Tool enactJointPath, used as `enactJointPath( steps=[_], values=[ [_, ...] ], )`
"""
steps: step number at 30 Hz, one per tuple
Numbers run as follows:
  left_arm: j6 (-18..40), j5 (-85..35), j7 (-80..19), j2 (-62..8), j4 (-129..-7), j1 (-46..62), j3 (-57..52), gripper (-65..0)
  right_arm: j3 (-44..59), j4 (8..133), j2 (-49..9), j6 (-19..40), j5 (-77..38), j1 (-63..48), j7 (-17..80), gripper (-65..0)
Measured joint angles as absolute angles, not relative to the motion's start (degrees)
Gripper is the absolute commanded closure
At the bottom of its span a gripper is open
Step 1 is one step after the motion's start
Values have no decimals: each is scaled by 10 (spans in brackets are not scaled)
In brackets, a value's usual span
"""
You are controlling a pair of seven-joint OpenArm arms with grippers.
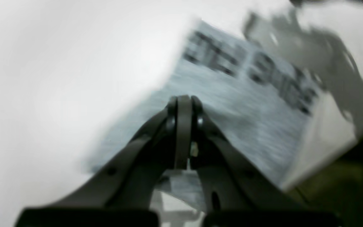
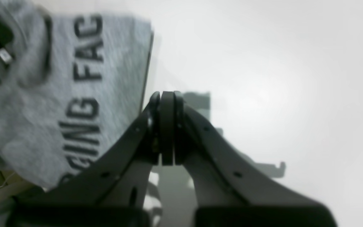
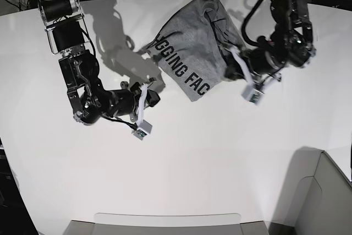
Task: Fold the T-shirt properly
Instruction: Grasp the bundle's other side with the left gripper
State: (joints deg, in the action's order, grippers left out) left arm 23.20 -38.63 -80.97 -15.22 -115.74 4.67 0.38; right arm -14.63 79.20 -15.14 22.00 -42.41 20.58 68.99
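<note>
The heather-grey T-shirt [image 3: 190, 48] lies loosely and unevenly folded at the back middle of the white table, black lettering up. In the base view my left gripper [image 3: 226, 48] sits at the shirt's right edge. The blurred left wrist view shows that gripper [image 1: 184, 99] with its jaws pressed together, the T-shirt [image 1: 247, 126] just beyond the tips and nothing visibly pinched. My right gripper [image 3: 155, 96] hovers over bare table just in front of the shirt's near-left corner. In its own view the right gripper [image 2: 167, 94] is shut and empty, with the T-shirt [image 2: 43, 110] to its left.
A grey box [image 3: 324, 202] stands at the table's front right corner. The rim of a pale tray [image 3: 165, 221] runs along the front edge. Dark cables and arm bases crowd the back edge. The table [image 3: 192, 158] stretches white between the arms and the front.
</note>
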Motion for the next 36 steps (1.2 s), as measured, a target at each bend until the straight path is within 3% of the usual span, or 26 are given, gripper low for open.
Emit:
enactJointPath(
  steps=[8,11,15,24,36],
  values=[
    [232,-385,-807,-183,-1157,45,159,0,-209,825,-160,220,-425,189,690,0],
    [232,-317,-783,-212,-1141,56,185,0,-231,825,-159,220,-426,188,690,0],
    [233,-237,-767,-213,-1127,101,135,0,-236,825,-160,220,-422,182,689,0],
    [233,-163,-785,-211,-1127,95,-9,0,-238,825,-158,220,-424,178,688,0],
    [234,-105,-793,-182,-1155,89,-30,0,-238,825,-158,220,-423,169,688,0]
  ],
)
